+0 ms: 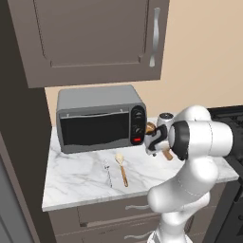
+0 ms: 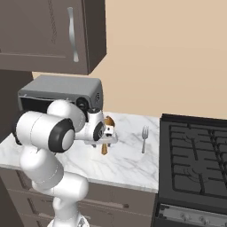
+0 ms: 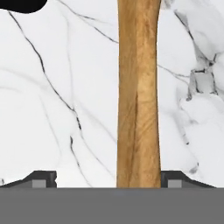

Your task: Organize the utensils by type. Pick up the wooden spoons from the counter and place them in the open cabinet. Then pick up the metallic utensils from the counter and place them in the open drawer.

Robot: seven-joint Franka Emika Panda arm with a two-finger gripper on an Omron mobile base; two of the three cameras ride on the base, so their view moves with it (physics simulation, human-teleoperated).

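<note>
The longer wooden spoon [image 3: 138, 96] lies on the white marble counter [image 1: 76, 178], and its handle runs straight up between my fingertips in the hand view. My gripper [image 3: 108, 180] is open and straddles that handle low over the counter; the right fingertip [image 3: 175, 180] is near it and the left one stands well off. From the base, the gripper [image 1: 154, 140] hovers over this spoon [image 2: 104, 148] just right of the oven. The shorter, pale-bowled wooden spoon [image 1: 122, 168] lies mid-counter beside a thin metallic utensil [image 1: 108, 172]. A metal fork [image 2: 144, 137] lies near the stove. The open cabinet and the open drawer are out of view.
A grey toaster oven [image 1: 99, 118] stands at the back of the counter, close to the left of my hand. A wall cabinet [image 1: 95, 38] with a shut door hangs above it. A black stove [image 2: 195, 159] borders the counter on the right. Shut drawer fronts [image 1: 128, 209] run below.
</note>
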